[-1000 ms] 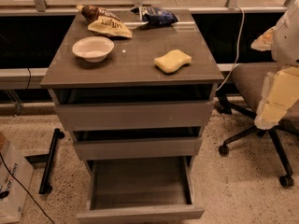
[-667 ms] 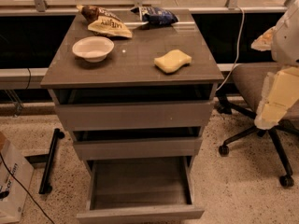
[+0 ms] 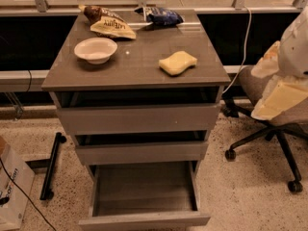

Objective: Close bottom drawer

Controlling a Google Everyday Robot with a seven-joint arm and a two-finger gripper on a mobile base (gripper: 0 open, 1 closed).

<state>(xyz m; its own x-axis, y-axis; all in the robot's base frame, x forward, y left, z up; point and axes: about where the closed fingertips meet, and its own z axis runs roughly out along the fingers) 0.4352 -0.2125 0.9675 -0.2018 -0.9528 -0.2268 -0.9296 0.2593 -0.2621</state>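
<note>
The bottom drawer (image 3: 144, 220) of the grey-brown cabinet (image 3: 134, 71) stands pulled far out toward me. Its shallow box is empty and its plain front is at the lower edge of the view. The two drawers above it, the top (image 3: 139, 118) and the middle (image 3: 140, 152), each stand out a little. My gripper (image 3: 275, 91), white and cream, hangs at the right edge of the view above an office chair, well to the right of the cabinet and higher than the bottom drawer. It touches nothing.
On the cabinet top lie a white bowl (image 3: 96, 49), a yellow sponge (image 3: 177, 62), a brown snack bag (image 3: 109, 23) and a blue bag (image 3: 161, 16). An office chair (image 3: 269, 129) stands to the right. A black bar (image 3: 52, 164) and a box (image 3: 12, 189) lie on the floor at the left.
</note>
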